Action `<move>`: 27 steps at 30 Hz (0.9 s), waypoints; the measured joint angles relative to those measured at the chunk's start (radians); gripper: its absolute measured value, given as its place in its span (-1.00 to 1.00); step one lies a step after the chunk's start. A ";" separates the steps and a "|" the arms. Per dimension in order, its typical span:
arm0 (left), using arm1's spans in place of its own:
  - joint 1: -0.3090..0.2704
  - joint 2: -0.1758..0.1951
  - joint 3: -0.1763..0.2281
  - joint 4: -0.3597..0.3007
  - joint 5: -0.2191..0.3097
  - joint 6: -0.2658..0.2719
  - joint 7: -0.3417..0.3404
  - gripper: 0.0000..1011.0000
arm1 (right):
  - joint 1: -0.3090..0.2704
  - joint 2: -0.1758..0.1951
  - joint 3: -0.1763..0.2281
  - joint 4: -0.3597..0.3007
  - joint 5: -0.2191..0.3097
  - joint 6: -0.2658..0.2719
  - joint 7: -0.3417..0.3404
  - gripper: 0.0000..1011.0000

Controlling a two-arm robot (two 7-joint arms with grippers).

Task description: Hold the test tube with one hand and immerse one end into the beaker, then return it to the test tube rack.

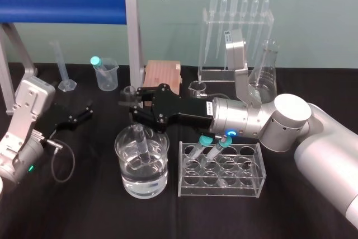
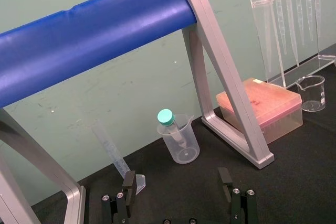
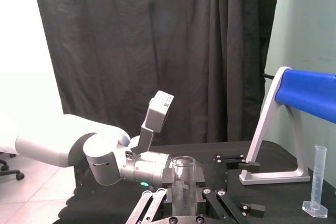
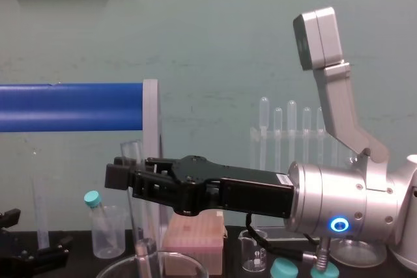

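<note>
**Right gripper holding the test tube in the beaker**

The right gripper reaches in from the right, clenched on the upper part of the test tube, which stands nearly upright with its lower end inside the beaker. The beaker, part-filled with clear liquid, sits near-centre on the black table; whether the tube's tip touches the liquid cannot be told. Just beside it on the right stands the test tube rack, two teal-capped tubes leaning in its back-left cells, under the right wrist. The left gripper rests well apart at the left, fingers spread. Farther back, a pinkish box and a small glass beaker lie behind the gripper; a plastic cup and a graduated cylinder stand to the left. At the rear are a pipette stand, a conical flask, and a blue bar whose grey post rises just behind the gripper.
</note>
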 joint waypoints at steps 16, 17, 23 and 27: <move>0.000 0.000 0.000 0.000 0.000 0.000 0.000 0.98 | 0.000 0.000 0.000 0.000 0.000 0.000 0.000 -0.55; 0.000 0.000 0.000 0.000 0.000 0.000 0.000 0.98 | 0.000 0.000 0.000 0.000 0.000 0.000 0.000 -0.55; 0.000 0.000 0.000 0.000 0.000 0.000 0.000 0.98 | 0.000 0.000 0.000 0.000 0.000 0.000 0.000 -0.55; 0.000 0.000 0.000 0.000 0.000 0.000 0.000 0.98 | 0.000 0.000 0.000 0.000 0.000 0.000 0.000 -0.55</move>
